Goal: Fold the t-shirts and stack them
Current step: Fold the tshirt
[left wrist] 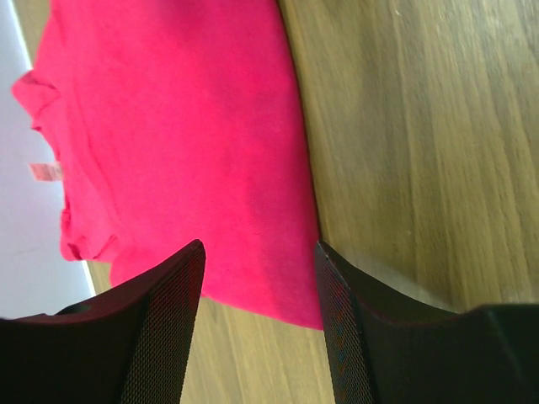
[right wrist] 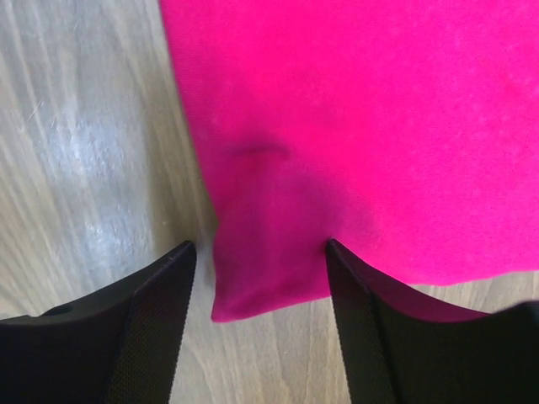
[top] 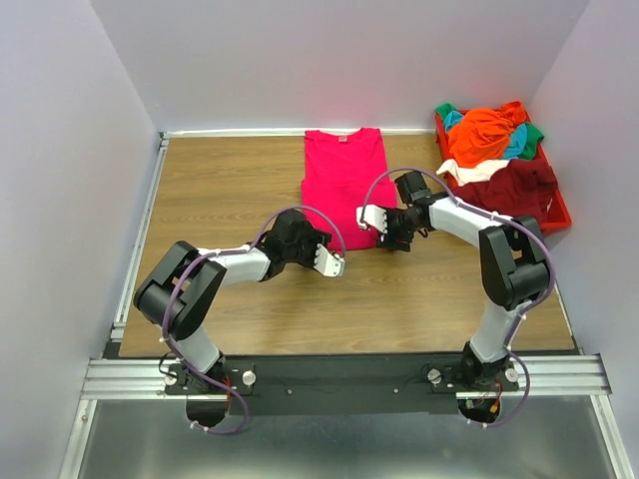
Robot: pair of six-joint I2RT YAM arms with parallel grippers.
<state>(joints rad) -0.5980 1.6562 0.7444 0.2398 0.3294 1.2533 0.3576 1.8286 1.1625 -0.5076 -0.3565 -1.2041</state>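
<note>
A pink shirt [top: 341, 180] lies flat on the table [top: 230, 190] at top centre of the overhead view. It is a broad piece of bright magenta, collar toward the far wall, smooth but for one small crease near a lower corner. The left gripper [left wrist: 259, 246] is at the lower left corner, jaws apart and holding nothing. The right gripper [right wrist: 259, 245] straddles the lower right corner, jaws apart, the cloth unpinched. Orange, teal, green and maroon shirts [top: 489, 140] are heaped in the bin [top: 561, 212] at upper right.
</note>
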